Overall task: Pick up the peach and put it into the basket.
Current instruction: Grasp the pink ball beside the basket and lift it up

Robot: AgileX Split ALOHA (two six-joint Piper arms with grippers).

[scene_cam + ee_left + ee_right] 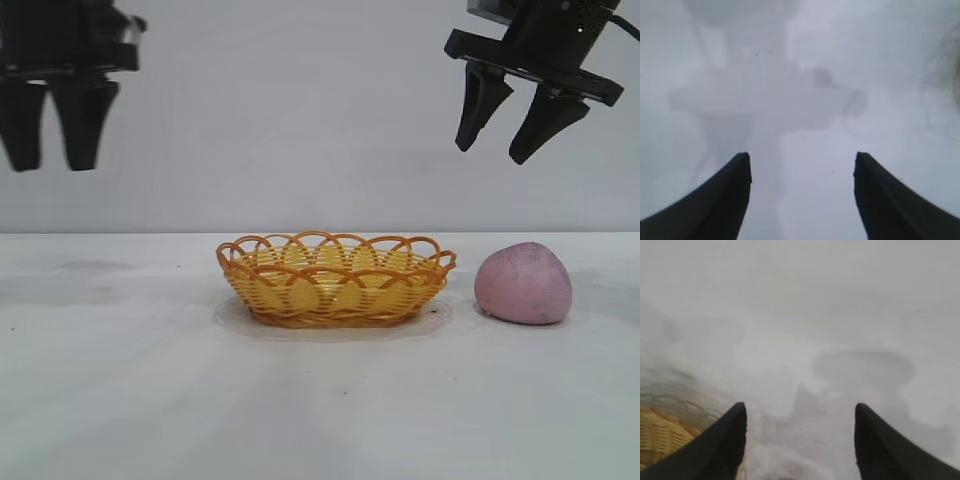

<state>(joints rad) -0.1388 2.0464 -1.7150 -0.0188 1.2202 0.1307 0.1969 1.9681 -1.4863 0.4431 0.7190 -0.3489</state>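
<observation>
The basket [335,280] sits nearest on the table [120,400], mid-table and empty, its open top free for a drop from above. Just beside it, not touching, the peach [523,284] rests on its flat base, point up. Higher and farther back, the right gripper [508,138] hangs tilted almost over the peach, fingers spread wide, likely readying to descend on it. The left gripper [52,160] hangs high at the far side, fingers apart, moving.

One camera is looking level across the table [120,400]. Two wrist cameras are looking down; the right one is sharing the basket [660,437].
</observation>
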